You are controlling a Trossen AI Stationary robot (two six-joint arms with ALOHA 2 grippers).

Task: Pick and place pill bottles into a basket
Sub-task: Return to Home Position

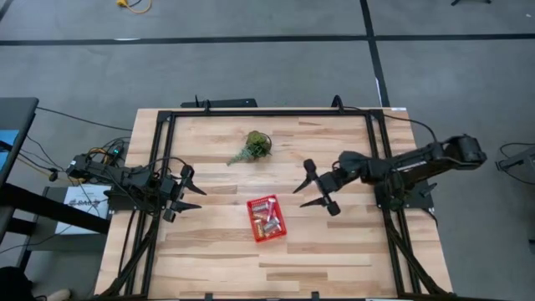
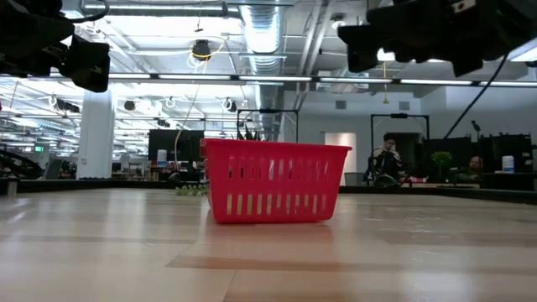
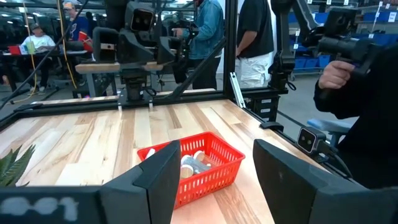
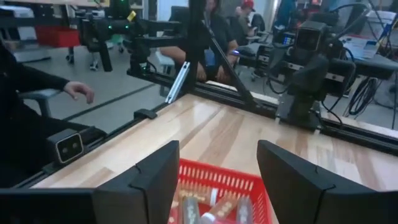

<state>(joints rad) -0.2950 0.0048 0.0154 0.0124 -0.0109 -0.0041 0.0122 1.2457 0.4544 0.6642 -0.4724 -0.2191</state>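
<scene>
1. The basket [image 1: 267,218] is seen on the tabletop [image 1: 334,251], about midway across. It is between the two tools and lower in the high view than both.
2. The bottles [image 1: 269,222] are found inside the basket, lying on their sides. White caps show in the left wrist view [image 3: 189,163]. The count cannot be told.
3. The left tool [image 1: 192,194] is held by the left rail, apart from the basket and pointed toward it. Its fingers [image 3: 155,180] are part open and nothing is gripped.
4. The right tool [image 1: 305,188] is held to the basket's right and a little farther back, nearer to it than the left tool. Its fingers [image 4: 305,180] are part open and nothing is gripped. The basket [image 4: 217,186] and bottles [image 4: 211,208] are seen below and between them.
5. In the low view the basket [image 2: 273,180] is seen standing alone on the wood, with dark arm parts only at the top corners, well above it.
6. A green sprig [image 1: 253,148] is seen farther back on the tabletop, between the tools and apart from the basket.
7. A black frame [image 1: 267,113] is run around the tabletop edge, outside both tools.
8. People [image 3: 211,31] are seen beyond the tabletop, with one hand [image 4: 78,90] off the edge.
</scene>
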